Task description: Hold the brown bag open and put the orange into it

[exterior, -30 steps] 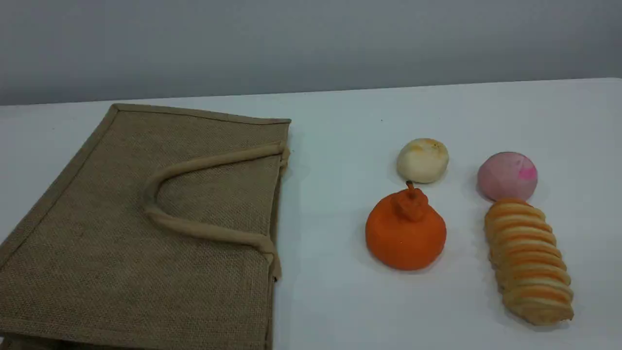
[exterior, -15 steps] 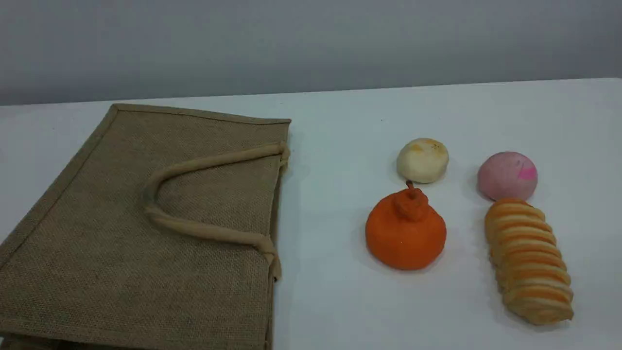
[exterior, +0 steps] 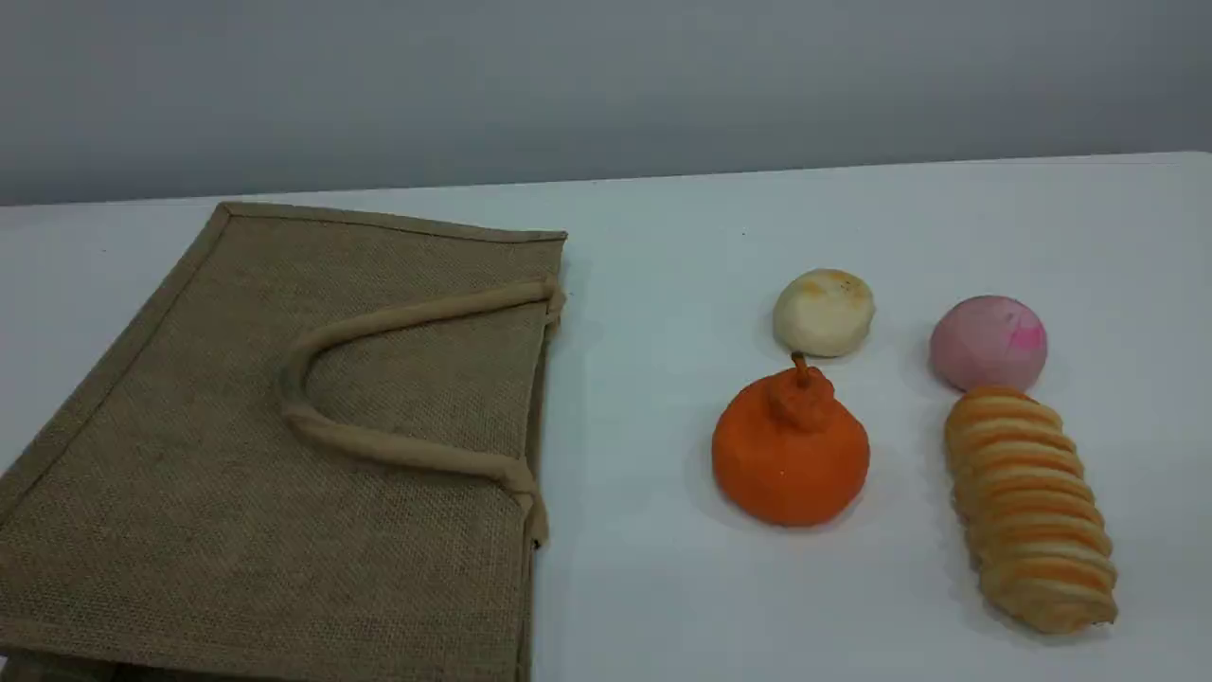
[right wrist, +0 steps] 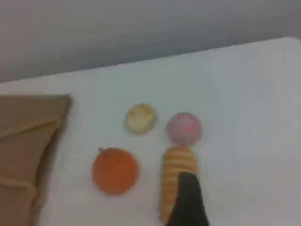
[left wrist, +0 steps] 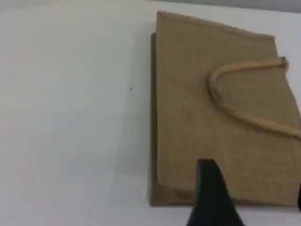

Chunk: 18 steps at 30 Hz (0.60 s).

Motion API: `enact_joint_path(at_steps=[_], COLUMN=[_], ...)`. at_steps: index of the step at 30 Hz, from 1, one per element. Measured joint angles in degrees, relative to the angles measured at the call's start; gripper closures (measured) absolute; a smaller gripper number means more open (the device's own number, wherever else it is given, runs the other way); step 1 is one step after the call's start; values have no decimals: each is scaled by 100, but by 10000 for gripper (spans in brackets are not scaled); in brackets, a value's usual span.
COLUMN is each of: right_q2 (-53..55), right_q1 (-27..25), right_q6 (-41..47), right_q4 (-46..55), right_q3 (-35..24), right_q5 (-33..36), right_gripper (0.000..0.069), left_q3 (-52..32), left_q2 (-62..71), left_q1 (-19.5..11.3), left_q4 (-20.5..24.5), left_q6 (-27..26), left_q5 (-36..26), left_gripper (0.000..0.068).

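Note:
The brown bag [exterior: 284,445] lies flat on the left of the white table, one beige handle [exterior: 379,443] looped across its upper side and its mouth edge facing right. The orange [exterior: 791,457] sits apart to its right, knob and stem up. Neither gripper shows in the scene view. In the left wrist view the bag [left wrist: 211,108] lies below my left gripper [left wrist: 256,202], whose dark fingertips [left wrist: 211,193] stand apart with nothing between them. The right wrist view looks down from a height on the orange [right wrist: 115,170], with one fingertip [right wrist: 188,200] showing and nothing held.
A pale round bun [exterior: 824,313] sits just behind the orange. A pink round bun [exterior: 989,343] and a long orange-striped bread roll [exterior: 1030,511] lie to its right. The table's far edge [exterior: 852,169] meets a grey wall.

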State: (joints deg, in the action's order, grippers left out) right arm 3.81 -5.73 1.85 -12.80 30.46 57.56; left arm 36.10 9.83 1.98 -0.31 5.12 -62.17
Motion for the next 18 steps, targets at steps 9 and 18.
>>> enact_joint_path(at_steps=[9, 18], right_q2=[1869, 3777], right_q1=[0, 0], right_q6=[-1033, -2110], right_q4=[-1225, -2320], right_q3=[150, 150], right_q5=[-979, -1754], right_gripper=[220, 220], left_q3=[516, 516], left_q2=[2330, 4372], left_q1=[0, 0], left_q4=[-308, -342], left_q6=[-187, -168], left_q5=[645, 1640], left_gripper=[294, 294])
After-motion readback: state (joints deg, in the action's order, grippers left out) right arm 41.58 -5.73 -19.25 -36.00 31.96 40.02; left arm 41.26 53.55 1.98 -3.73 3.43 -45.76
